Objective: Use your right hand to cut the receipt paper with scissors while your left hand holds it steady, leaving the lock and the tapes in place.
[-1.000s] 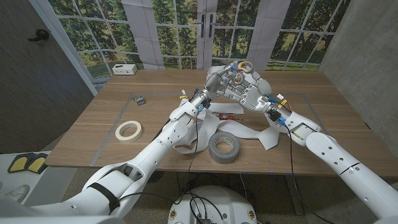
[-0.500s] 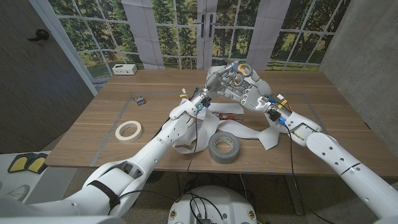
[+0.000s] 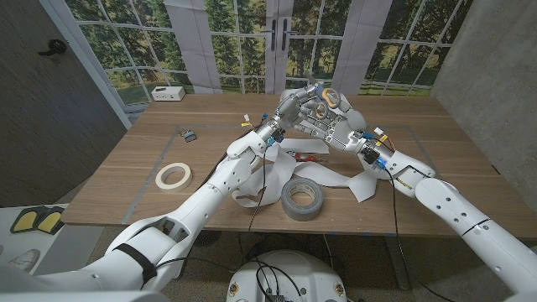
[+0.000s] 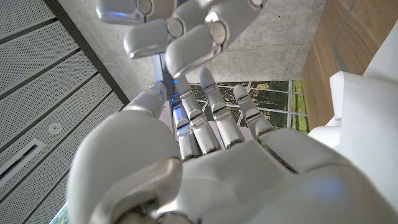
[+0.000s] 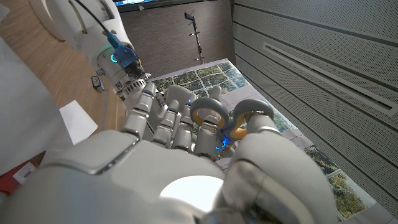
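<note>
Tall windows with a woodland scene stand behind the wooden bench (image 3: 126,180), which carries a scatter of things. Both arms are lifted over its far middle, hands close together in the air. The right robot hand (image 3: 337,113) grips the scissors (image 3: 323,94); the right wrist view shows its fingers (image 5: 205,127) passed through the grey, orange-lined handle loops (image 5: 231,118). The left robot hand (image 3: 292,105) is raised just beside it, fingers (image 4: 214,109) stretched out straight toward the right one, and I cannot tell from any view whether it pinches anything.

White receipt paper (image 3: 331,179) lies in a long loose ribbon on the bench beneath the arms, curling around a grey roll of duct tape (image 3: 301,199) near the front edge and ending in a flap (image 3: 366,187) under the right forearm. Something red (image 3: 304,156) lies on the paper just behind the duct tape. A roll of pale masking tape (image 3: 173,175) sits well apart on the left side of the bench. A small dark lock (image 3: 188,134) rests farther back on that side, and a white box (image 3: 168,93) sits at the far left corner.
</note>
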You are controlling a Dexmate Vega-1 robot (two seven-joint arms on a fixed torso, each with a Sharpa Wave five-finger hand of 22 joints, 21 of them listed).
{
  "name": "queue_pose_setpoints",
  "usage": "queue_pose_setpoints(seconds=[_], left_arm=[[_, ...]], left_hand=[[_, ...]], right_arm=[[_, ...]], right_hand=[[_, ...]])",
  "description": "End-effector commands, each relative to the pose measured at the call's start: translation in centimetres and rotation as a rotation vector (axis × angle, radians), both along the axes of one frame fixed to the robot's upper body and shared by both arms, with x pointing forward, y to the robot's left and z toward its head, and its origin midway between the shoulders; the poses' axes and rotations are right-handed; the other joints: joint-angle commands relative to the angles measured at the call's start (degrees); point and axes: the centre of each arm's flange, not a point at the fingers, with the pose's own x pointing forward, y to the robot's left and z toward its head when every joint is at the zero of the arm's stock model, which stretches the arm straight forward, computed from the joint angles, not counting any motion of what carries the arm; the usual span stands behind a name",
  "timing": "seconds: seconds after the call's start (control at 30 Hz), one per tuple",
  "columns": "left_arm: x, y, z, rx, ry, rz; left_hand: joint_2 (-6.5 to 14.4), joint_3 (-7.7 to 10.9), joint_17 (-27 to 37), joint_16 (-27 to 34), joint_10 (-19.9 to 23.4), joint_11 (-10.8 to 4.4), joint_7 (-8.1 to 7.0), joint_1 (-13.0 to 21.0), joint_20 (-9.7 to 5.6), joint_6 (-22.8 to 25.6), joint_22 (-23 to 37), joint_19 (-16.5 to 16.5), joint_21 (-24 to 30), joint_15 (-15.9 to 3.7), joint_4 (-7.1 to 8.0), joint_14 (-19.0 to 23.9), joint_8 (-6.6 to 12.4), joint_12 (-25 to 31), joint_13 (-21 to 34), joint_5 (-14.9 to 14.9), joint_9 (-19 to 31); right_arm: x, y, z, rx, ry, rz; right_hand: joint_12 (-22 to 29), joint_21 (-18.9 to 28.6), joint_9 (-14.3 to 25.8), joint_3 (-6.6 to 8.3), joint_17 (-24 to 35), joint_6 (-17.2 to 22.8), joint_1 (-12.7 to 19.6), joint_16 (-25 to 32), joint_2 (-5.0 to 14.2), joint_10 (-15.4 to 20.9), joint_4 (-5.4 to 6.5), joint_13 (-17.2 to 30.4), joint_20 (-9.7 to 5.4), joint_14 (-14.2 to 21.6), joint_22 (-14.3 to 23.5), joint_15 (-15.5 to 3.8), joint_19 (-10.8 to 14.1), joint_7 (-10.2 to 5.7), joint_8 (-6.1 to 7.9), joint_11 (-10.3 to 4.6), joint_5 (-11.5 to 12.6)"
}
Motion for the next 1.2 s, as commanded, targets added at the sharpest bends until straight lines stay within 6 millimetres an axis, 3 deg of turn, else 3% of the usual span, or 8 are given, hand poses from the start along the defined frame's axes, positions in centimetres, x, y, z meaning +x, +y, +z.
queue_pose_setpoints(seconds=[0.03, 0.2, 0.4, 0.73, 1.2], left_arm=[[-0.51, 0.16, 0.38, 0.027, -0.047, 0.058], [-0.69, 0.33, 0.57, 0.033, -0.075, 0.078], [-0.75, 0.41, 0.62, 0.031, -0.078, 0.092], [-0.72, 0.36, 0.35, 0.042, -0.068, 0.102], [-0.65, 0.23, -0.09, 0.046, -0.044, 0.11]], left_hand=[[3.98, -0.07, 0.35, 0.3, 0.58, -0.03, -2.71, 4.78, -0.06, 3.16, 0.17, 0.44, 0.51, -8.95, -0.45, 0.65, -0.01, 0.51, 0.14, -0.21, -0.03], [4.05, -0.13, 0.4, 0.32, 0.59, -0.01, -2.74, 4.86, -0.03, 3.29, 0.18, 0.49, 0.57, -8.9, -0.49, 0.7, -0.05, 0.52, 0.27, -0.29, -0.11], [4.08, -0.18, 0.46, 0.31, 0.52, 0.0, -2.83, 5.08, -0.03, 3.54, 0.19, 0.49, 0.63, -8.91, -0.63, 0.71, -0.07, 0.48, 0.43, -0.34, -0.21], [4.19, -0.29, 0.54, 0.32, 0.46, -0.01, -2.82, 5.17, -0.06, 3.49, 0.2, 0.58, 0.77, -8.82, -0.57, 0.83, -0.28, 0.38, 0.61, -0.39, -0.37], [4.41, -0.29, 0.55, 0.27, 0.37, 0.0, -2.82, 5.19, -0.03, 3.59, 0.2, 0.59, 0.89, -8.88, -0.34, 1.1, -0.44, 0.21, 0.8, -0.32, -0.55]], right_arm=[[0.23, -0.27, 0.02, -0.068, -0.023, 0.015], [0.36, -0.27, 0.11, -0.11, -0.04, 0.03], [0.48, -0.33, 0.27, -0.157, -0.061, 0.039], [0.51, -0.19, 0.46, -0.19, -0.097, 0.075], [0.44, 0.05, 0.37, -0.212, -0.119, 0.116]], right_hand=[[-0.72, -0.26, 0.62, 0.35, -0.16, 1.07, 2.0, -0.4, -0.31, -1.56, -1.22, 0.18, -0.36, -0.97, 0.02, 0.19, -0.37, 0.19, 0.72, 0.72, -0.54], [-1.82, -0.59, 1.22, 0.49, -0.35, 0.63, 3.97, -0.83, -1.17, -4.95, -1.97, 0.18, 0.0, -1.64, 0.04, 1.09, -1.04, 1.8, 0.64, 1.53, -1.14], [-2.3, -0.88, 1.56, 0.73, -0.52, 0.78, 5.77, -1.36, -1.66, -6.7, -2.26, -0.05, 0.02, -2.62, 0.03, 2.04, -1.75, 2.44, 0.73, 1.78, -1.52], [-2.0, -0.97, 1.99, 1.08, -0.74, 3.57, 8.18, -1.62, -2.14, -6.75, -2.37, -0.4, -0.28, -2.86, 0.01, 2.4, -2.1, 3.54, 1.88, 2.01, -1.99], [-1.6, -0.73, 2.88, 1.47, -1.39, 6.37, 11.16, -1.92, -2.37, -5.91, -2.29, -0.95, 0.25, -2.63, -0.06, 4.38, -1.49, 2.89, 3.14, 2.08, -2.48]])
